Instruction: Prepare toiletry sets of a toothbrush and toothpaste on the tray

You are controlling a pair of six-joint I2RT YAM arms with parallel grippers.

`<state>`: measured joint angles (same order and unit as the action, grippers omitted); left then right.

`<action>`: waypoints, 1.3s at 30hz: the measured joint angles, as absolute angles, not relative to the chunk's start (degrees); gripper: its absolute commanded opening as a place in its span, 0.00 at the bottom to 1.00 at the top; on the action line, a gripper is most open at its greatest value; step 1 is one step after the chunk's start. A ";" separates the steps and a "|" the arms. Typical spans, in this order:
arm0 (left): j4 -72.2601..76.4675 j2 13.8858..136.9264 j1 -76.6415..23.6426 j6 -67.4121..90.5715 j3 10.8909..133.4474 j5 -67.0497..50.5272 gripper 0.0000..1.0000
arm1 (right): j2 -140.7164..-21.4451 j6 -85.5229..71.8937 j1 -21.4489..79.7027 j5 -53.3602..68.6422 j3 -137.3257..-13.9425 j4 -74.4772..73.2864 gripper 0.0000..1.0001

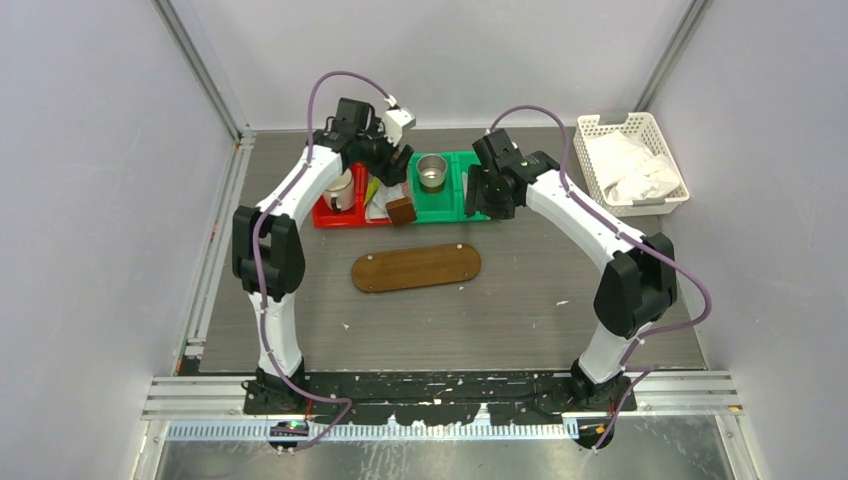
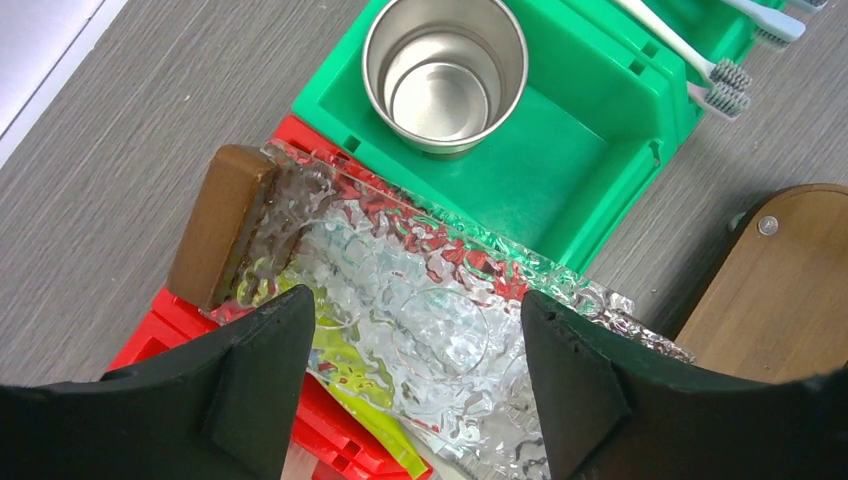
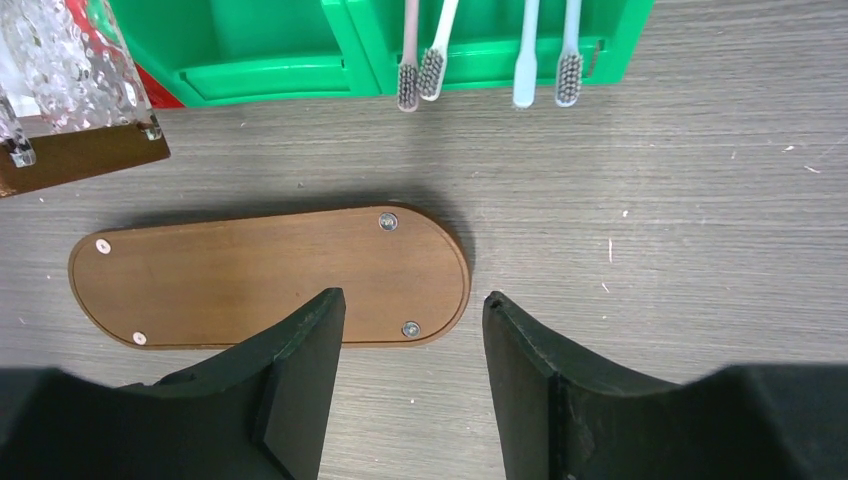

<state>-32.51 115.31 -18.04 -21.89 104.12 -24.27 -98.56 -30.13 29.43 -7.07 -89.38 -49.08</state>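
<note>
The top camera is looking down from high behind the near edge, taking in the whole table (image 1: pixel 520 310). The left wrist camera is facing steeply down, close over the green bin (image 2: pixel 560 160). The right wrist camera is looking down, seemingly from slightly farther, at the wooden tray (image 3: pixel 260 275). All three views are sharing both.

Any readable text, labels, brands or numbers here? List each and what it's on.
None readable in any view.
No print shows on the green bin, metal cup, toothbrushes or wooden tray.
The yellow-green tube is seen through a rippled clear cover; any print cannot be told.
</note>
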 measured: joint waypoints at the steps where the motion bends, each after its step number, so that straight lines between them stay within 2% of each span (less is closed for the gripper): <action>1: -32.80 115.52 -18.04 -22.11 104.47 -24.43 0.76 | -98.74 -30.13 29.43 -6.70 -89.17 -48.95 0.59; 13: -48.93 117.91 -17.63 -27.70 112.84 -27.92 0.76 | -102.98 -30.11 29.43 -5.19 -88.90 -48.03 0.58; 26: -54.83 120.29 -15.64 -31.99 114.80 -33.10 0.75 | -106.45 -30.13 30.26 -4.62 -89.21 -48.01 0.58; 35: -52.93 119.94 -15.77 -32.53 113.84 -33.28 0.89 | -108.25 -30.09 30.52 -4.40 -91.29 -47.64 0.59; 39: -52.86 119.79 -15.79 -33.43 113.65 -32.21 0.91 | -110.08 -30.06 30.63 -4.05 -91.50 -47.27 0.58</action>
